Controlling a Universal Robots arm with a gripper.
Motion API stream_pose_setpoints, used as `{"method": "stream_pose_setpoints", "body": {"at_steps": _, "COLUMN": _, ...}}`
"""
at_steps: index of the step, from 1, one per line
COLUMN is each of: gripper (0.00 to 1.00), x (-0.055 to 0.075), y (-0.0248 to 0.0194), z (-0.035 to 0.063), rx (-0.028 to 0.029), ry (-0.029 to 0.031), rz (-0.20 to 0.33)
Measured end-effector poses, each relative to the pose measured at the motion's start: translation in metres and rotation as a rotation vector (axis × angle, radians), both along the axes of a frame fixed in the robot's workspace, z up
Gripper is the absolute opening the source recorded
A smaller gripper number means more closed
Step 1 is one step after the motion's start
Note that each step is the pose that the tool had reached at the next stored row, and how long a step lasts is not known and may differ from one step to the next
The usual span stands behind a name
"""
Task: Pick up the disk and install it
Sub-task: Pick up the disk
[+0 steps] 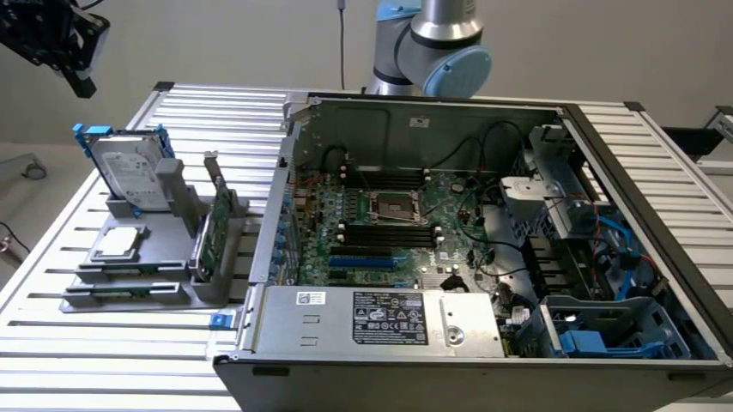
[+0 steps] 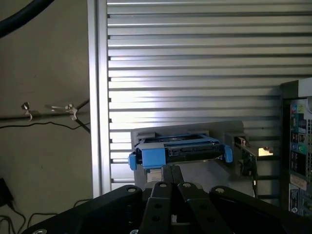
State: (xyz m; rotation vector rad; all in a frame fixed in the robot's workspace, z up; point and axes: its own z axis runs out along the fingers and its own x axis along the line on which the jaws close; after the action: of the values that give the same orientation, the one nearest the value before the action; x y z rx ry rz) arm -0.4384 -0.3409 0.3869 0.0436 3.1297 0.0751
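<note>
High at the exterior view's left, the gripper (image 1: pixel 69 60) hangs, fingers clenched and empty, well apart from the disk (image 1: pixel 124 167) upright in its grey holder (image 1: pixel 172 206). Wrist view: its blue frame (image 2: pixel 151 157) lies ahead; a clean grasp likely needs fingers spread, centred.

A plain pale grey wall (image 1: pixel 229 43) stands behind a wide silver table of ribbed aluminium slats (image 1: pixel 115 360); the light is soft and even, with a bright glare band across the slats; beside the table's edge lies a dull beige-grey floor (image 2: pixel 44 73), crossed by thin black cables (image 2: pixel 82 124).
</note>
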Motion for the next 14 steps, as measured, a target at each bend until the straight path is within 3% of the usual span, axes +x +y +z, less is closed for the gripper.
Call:
{"method": "stream_pose_setpoints", "body": {"at_steps": 11, "gripper": 0.11, "x": -0.0019, "y": 0.0000, "z": 0.0000, "rx": -0.0005, "ry": 0.0002, "rz": 0.002}}
{"method": "stream_pose_setpoints", "body": {"at_steps": 14, "gripper": 0.11, "x": -0.0024, "y": 0.0000, "z": 0.0000, "rx": -0.0018, "ry": 0.0001, "rz": 0.047}}
